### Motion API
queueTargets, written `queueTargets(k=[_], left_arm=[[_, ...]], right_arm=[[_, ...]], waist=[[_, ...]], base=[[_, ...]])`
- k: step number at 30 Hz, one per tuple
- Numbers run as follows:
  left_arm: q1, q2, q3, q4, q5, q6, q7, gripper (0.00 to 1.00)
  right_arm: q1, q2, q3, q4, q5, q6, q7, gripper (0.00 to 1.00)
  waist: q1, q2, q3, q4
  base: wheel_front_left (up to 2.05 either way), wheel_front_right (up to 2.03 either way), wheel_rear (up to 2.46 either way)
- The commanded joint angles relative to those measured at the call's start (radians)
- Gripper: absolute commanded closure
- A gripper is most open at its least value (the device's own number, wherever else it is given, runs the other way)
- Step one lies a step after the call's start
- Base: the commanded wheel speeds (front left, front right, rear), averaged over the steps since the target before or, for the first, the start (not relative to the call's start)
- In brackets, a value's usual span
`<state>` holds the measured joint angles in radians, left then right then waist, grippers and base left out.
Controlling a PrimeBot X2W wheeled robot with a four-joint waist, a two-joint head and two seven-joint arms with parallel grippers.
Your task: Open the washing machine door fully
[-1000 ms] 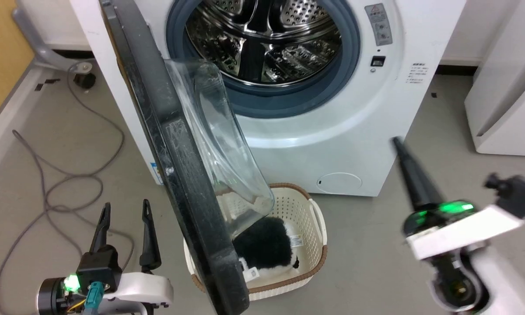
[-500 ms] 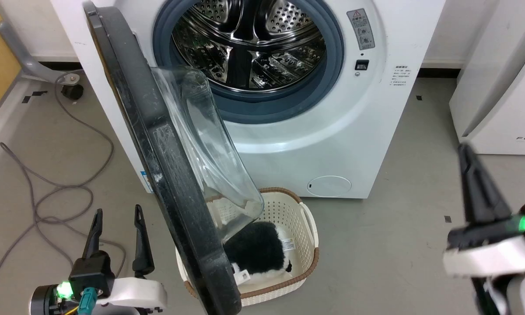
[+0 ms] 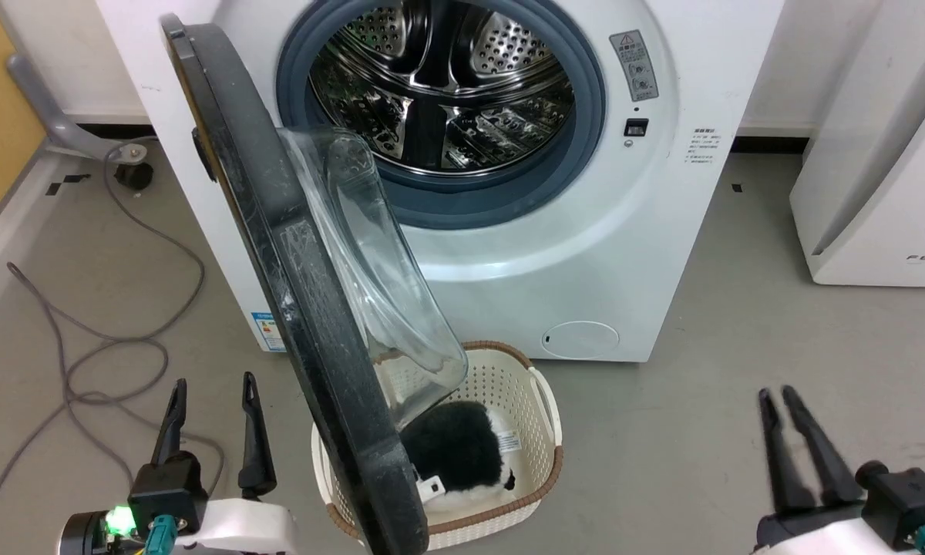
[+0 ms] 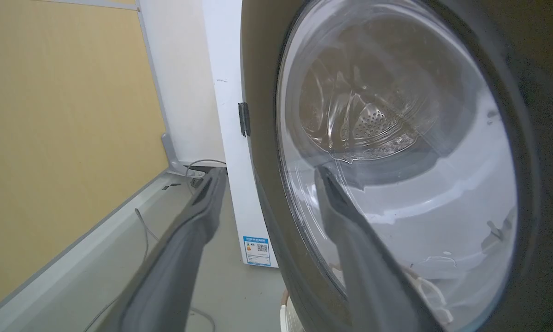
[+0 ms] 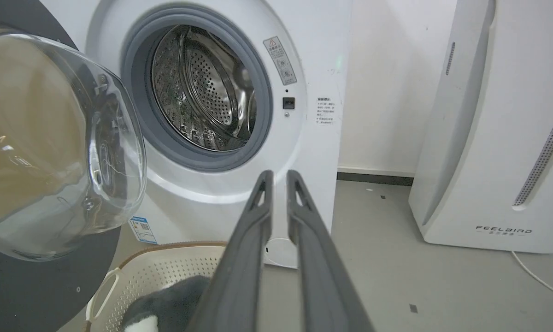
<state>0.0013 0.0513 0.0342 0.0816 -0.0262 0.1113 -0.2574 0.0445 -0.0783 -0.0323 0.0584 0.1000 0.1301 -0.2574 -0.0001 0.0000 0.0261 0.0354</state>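
Head view has the washing machine door [image 3: 301, 293] swung out from the left side of the washing machine [image 3: 586, 254]. It stands nearly edge-on to me, its black rim running from the machine's upper left down toward the bottom of the picture. Its clear glass bowl [image 3: 378, 293] bulges to the right, toward the open steel drum [image 3: 439, 85] and the grey rubber ring [image 3: 501, 196] around it.

My left gripper [image 3: 214, 379] sits low on the left, on the outer side of the door. Its two fingers are spread wide with nothing between them, close to the rim but apart from it. My right gripper [image 3: 775, 391] is low on the right over the bare grey floor [image 3: 701, 432], well apart from the door and the machine. Its fingers are parted by only a narrow gap and grasp nothing.

A cream basket [image 3: 509, 378] stands on the floor just before the machine, its left part hidden behind the door's lower edge. A black and white plush thing [image 3: 462, 451] lies in it. A grey cable [image 3: 69, 362] loops over the floor at the left.

Left wrist view looks along my left gripper [image 4: 271, 171] at the door's outer face [image 4: 525, 138], with a yellow wall panel [image 4: 50, 138] to one side. Right wrist view shows my right gripper [image 5: 280, 174] pointing at the machine's white front [image 5: 313, 69]. A white FEELBIRD appliance [image 5: 502, 138] stands to the right.
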Motion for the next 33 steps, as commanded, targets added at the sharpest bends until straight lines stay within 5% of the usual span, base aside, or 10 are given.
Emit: queueTargets(k=[1,9,10,12,24,33], left_arm=[[0.014,0.003,-0.005,0.001,0.011,-0.003,-0.004,0.00],[0.013,0.004,-0.002,0.002,0.013,0.004,-0.004,0.00],[0.011,0.004,0.001,-0.002,0.012,0.007,-0.004,0.23],[0.007,0.004,0.009,-0.018,0.012,0.013,-0.004,1.00],[-0.042,0.015,0.036,-0.255,0.009,0.012,-0.004,1.00],[-0.081,0.010,-0.087,-0.483,0.029,-0.031,-0.004,1.00]], right_arm=[[0.014,0.011,-0.010,0.005,-0.011,0.001,-0.004,0.00],[0.024,0.024,-0.033,-0.014,-0.043,0.001,-0.004,0.00],[0.028,0.025,-0.037,-0.019,-0.045,0.001,-0.004,0.00],[0.031,0.026,-0.039,-0.024,-0.048,0.001,-0.004,0.00],[0.051,0.028,-0.042,-0.036,-0.029,0.001,-0.004,0.00],[0.054,0.028,-0.039,-0.043,-0.021,0.001,-0.004,0.00]], waist=[[0.0001,0.0000,-0.002,0.000],[0.0001,0.0000,-0.008,0.004],[0.0001,0.0000,-0.009,0.006],[0.0001,0.0000,-0.011,0.008],[0.0001,0.0000,-0.023,0.028],[0.0001,0.0000,-0.027,0.039]], base=[[0.00,0.00,0.00],[0.00,0.00,0.00],[0.00,0.00,0.00],[0.00,0.00,0.00],[0.00,0.00,0.00],[0.00,0.00,0.00]])
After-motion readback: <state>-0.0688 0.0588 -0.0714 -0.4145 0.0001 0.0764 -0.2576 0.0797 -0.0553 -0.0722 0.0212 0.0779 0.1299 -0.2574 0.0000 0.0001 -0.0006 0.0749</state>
